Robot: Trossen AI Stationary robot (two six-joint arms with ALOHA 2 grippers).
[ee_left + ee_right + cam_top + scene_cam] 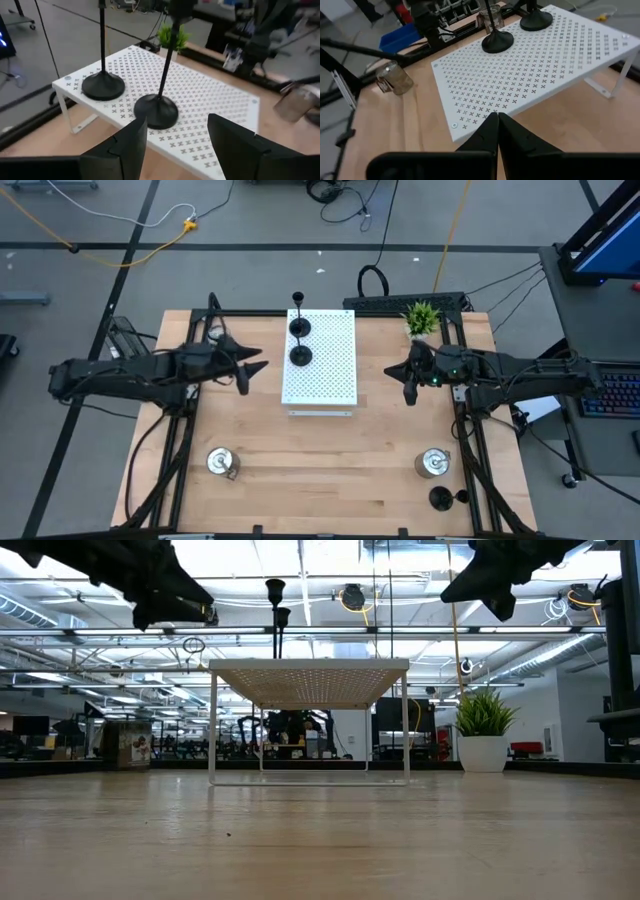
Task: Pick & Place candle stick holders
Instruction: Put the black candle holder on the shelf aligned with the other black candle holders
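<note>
Wooden desk (330, 470) carries a white board (320, 365) with two black holders (299, 356) near its far edge. Left end effector (243, 370) open, empty; right end effector (408, 376) closed, empty.

White perforated board (322, 370) mid-table toward the far edge, green potted plant (422, 317) near the table's (320, 480) far right corner.

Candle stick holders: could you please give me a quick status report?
Left pincer open, right pincer shut, both empty beside the white board. Two black holders on board; third black holder and three silver mugs on table. Nothing blocking.
</note>
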